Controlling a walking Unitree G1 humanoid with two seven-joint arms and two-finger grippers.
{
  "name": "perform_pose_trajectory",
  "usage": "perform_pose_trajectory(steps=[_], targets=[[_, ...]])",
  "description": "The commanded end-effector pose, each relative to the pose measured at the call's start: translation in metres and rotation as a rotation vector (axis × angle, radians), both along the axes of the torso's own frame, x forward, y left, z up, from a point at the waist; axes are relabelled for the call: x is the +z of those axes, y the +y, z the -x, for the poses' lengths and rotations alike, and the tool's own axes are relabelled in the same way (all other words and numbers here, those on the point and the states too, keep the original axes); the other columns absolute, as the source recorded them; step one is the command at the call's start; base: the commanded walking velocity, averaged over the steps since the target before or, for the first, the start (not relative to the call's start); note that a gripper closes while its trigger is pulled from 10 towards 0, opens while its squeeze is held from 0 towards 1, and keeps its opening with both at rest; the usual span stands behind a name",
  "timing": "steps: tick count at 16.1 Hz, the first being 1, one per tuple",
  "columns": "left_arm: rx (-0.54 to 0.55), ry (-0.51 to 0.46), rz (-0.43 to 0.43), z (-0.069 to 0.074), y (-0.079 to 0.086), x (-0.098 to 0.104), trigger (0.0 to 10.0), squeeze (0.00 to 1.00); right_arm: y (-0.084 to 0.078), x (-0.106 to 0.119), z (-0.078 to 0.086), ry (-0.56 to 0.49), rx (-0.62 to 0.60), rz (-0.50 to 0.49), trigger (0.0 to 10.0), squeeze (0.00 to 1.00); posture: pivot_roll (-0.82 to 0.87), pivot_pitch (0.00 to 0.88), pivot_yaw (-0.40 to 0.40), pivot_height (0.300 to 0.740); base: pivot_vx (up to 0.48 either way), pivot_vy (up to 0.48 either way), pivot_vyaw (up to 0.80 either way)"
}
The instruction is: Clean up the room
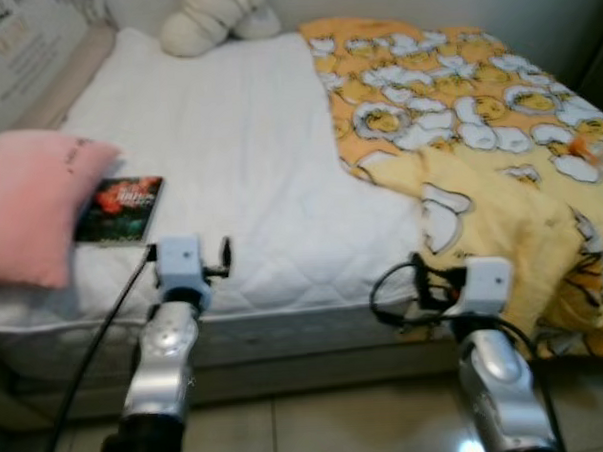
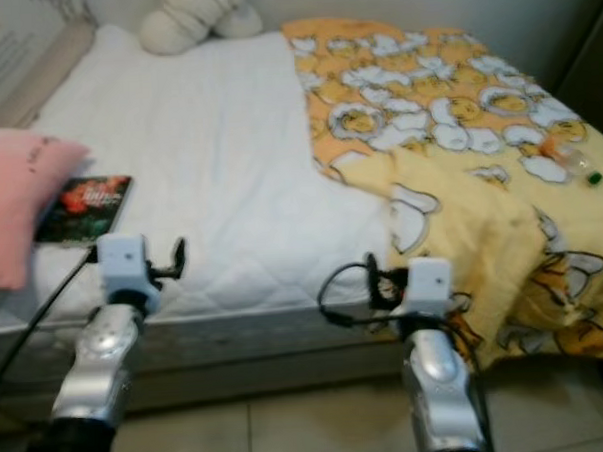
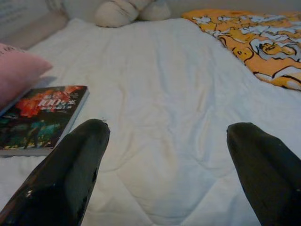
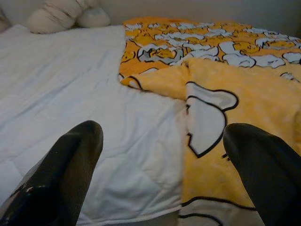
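My left gripper (image 3: 167,136) is wide open and holds nothing. It hangs at the near edge of the bed (image 1: 249,158). My right gripper (image 4: 162,141) is wide open and empty too, by the yellow blanket (image 1: 478,138). The book (image 1: 121,209) lies flat just ahead and to the left of my left gripper, touching the pink pillow (image 1: 30,203). Its long side points away from me. I think my left arm is nearer.

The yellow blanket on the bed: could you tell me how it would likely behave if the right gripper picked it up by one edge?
The yellow blanket is probably floppy: it lies folded and rumpled and hangs over the bed edge. Lifted by one edge by the right gripper, it would likely sag and drag. It looks thin, so probably light.
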State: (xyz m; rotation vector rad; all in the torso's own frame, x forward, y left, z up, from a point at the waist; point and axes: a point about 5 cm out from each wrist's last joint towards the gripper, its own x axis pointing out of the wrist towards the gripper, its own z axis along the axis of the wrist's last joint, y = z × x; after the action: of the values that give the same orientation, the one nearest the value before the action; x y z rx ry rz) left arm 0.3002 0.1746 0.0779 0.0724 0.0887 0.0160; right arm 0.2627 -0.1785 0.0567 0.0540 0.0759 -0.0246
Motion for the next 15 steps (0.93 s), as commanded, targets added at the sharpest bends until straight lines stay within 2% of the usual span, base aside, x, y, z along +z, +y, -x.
perform_pose_trajectory(steps=[1,15], targets=[[-0.035,-0.023,-0.005,-0.0053,-0.0124,0.005,10.0,1.0,-0.0064,0.0041,-0.0039,-0.016,-0.013,0.022,10.0,1.0,0.02,0.0,0.009,0.74,0.0,-0.48,0.0],[-0.036,-0.023,-0.007,-0.0053,-0.0124,0.0047,10.0,1.0,-0.0057,0.0031,-0.005,0.002,-0.008,0.032,10.0,1.0,0.02,0.0,0.009,0.74,0.0,-0.48,0.0]])
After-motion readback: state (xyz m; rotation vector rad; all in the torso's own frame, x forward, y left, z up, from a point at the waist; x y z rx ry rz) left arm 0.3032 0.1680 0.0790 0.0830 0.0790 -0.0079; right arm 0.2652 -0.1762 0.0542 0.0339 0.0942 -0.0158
